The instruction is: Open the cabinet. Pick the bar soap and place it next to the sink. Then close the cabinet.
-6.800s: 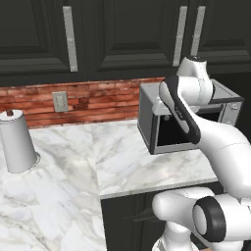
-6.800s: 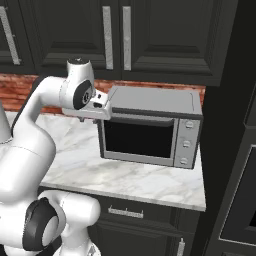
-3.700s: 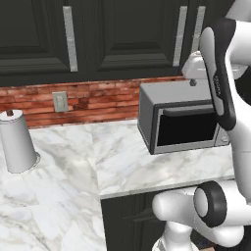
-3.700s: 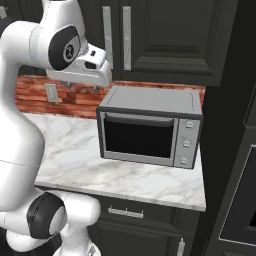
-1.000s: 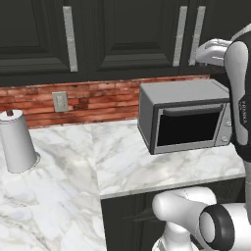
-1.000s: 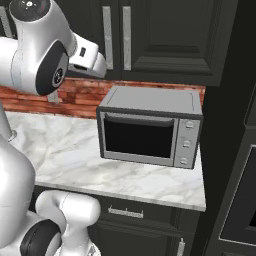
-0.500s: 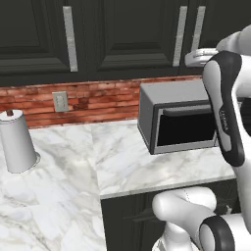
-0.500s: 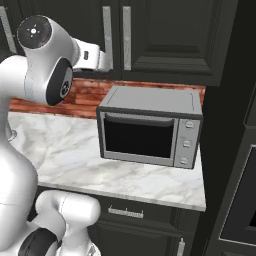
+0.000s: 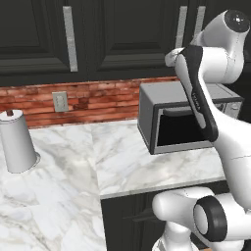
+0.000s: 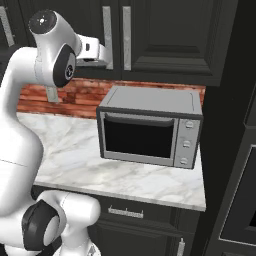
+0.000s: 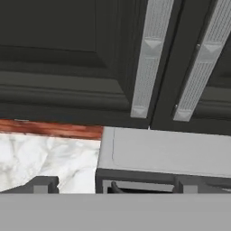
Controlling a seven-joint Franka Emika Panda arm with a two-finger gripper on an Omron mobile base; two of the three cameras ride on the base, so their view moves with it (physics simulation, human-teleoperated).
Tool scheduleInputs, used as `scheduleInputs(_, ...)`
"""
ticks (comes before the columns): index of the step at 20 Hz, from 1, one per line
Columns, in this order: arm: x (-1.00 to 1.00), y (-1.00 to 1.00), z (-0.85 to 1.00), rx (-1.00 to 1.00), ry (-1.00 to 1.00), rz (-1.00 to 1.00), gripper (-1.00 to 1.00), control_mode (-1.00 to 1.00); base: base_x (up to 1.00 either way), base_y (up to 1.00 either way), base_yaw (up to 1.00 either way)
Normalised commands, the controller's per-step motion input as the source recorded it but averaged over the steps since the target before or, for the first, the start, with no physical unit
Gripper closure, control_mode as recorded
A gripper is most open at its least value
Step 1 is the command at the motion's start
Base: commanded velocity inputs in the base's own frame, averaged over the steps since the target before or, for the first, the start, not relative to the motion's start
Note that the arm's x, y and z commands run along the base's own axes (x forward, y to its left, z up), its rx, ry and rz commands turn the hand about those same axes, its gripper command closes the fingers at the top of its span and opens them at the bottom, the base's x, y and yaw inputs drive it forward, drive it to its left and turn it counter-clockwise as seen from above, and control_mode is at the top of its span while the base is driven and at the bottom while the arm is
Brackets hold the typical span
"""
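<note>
A white marble counter (image 9: 122,162) is seen running in an L along a red brick backsplash (image 9: 98,100), with black under-counter doors below. A grey microwave (image 10: 150,127) is set on the counter at the right, against the wall, door shut. A paper towel roll (image 9: 17,142) is stood upright at the far left of the counter, well apart from the microwave. A wall outlet (image 9: 60,101) is mounted on the brick between them. A tall black unit with an oven front (image 10: 240,175) is cut off at the right edge of the right base view.

The cabinet (image 10: 160,35) is hung above the microwave, door shut; its brushed-silver bar handle (image 11: 148,58) is paired with a second handle (image 11: 200,63) on the neighbouring door just beside it. More black wall cabinets are continued to the left.

The gripper (image 10: 102,52) is raised in front of the cabinet handles, above the left end of the microwave; its jaws are spread wide with nothing between them. In the left base view the hand is largely covered by the arm's own forearm, so contact with the handle cannot be told. Only the finger tips (image 11: 43,184) are caught at the bottom of the hand view. The cabinet's inside is hidden by the shut door.
</note>
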Motion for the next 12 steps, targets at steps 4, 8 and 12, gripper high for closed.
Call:
scheduleInputs(4, 0.25, -0.04, 0.0, 0.12, 0.02, -0.01, -1.0, -1.0, 0.0, 0.0, 0.0)
scheduleInputs(8, 0.34, 0.0, -0.02, 0.17, 0.0, -0.08, -1.0, -1.0, 0.0, 0.0, 0.0)
scheduleInputs(12, 0.37, -0.07, -0.05, 0.11, -0.03, -0.15, -1.0, -1.0, 0.0, 0.0, 0.0)
